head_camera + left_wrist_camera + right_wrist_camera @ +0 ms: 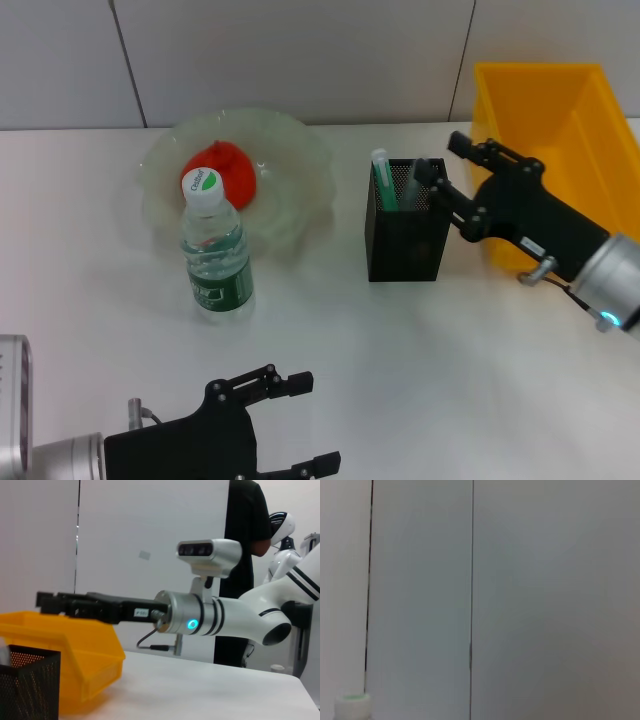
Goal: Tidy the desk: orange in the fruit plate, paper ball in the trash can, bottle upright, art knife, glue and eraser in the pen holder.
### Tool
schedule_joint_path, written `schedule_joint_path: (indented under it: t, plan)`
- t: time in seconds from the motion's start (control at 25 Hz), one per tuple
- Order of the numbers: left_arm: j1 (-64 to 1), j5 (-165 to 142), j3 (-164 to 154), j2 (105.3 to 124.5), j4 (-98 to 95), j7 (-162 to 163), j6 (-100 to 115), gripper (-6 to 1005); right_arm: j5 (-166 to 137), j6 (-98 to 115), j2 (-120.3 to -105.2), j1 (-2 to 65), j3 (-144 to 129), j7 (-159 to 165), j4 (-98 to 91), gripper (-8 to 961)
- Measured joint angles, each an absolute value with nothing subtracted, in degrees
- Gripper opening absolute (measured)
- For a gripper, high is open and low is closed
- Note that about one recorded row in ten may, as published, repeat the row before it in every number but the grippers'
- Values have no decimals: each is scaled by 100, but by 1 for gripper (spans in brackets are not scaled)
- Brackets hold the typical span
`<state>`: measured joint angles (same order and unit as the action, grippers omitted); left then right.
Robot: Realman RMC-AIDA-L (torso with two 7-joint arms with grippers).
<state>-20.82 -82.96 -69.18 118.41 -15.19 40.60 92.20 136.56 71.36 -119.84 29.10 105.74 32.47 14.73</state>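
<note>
The orange [222,168] lies in the translucent fruit plate [300,160] at the back left. In front of the plate the bottle [215,262] stands upright, and its cap [352,705] also shows in the right wrist view. The black mesh pen holder [405,240] holds a green glue stick [383,178] and a grey item I cannot identify. My right gripper [443,160] hovers open over the holder's right rim with nothing between its fingers. My left gripper [312,420] hovers open near the table's front edge. The paper ball, eraser and art knife are not visible.
The yellow trash can [560,120] stands at the back right, just behind my right arm [200,617]; it also shows as the yellow bin [75,650] beside the pen holder [27,685]. A person stands beyond the table [200,690].
</note>
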Motion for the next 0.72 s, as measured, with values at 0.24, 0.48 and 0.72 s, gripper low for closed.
schedule_joint_path:
  t: [0.24,0.48,0.72]
  plan:
    - [-2046,-8278,-6910,11818,-1542,4041,9225,800,13324,8226,-11828,2083,10560,3960,1997,559]
    - [-2046,-8280,-6871,11787,-1558,4002,9200,800,12604,8726,-11534,1400,10580,4557,2352,745]
    - [-2048,-8280,-6845,11720,-1558,3999,9149,800,11330,9085,-11320,1220,10611,4683,2331,775]
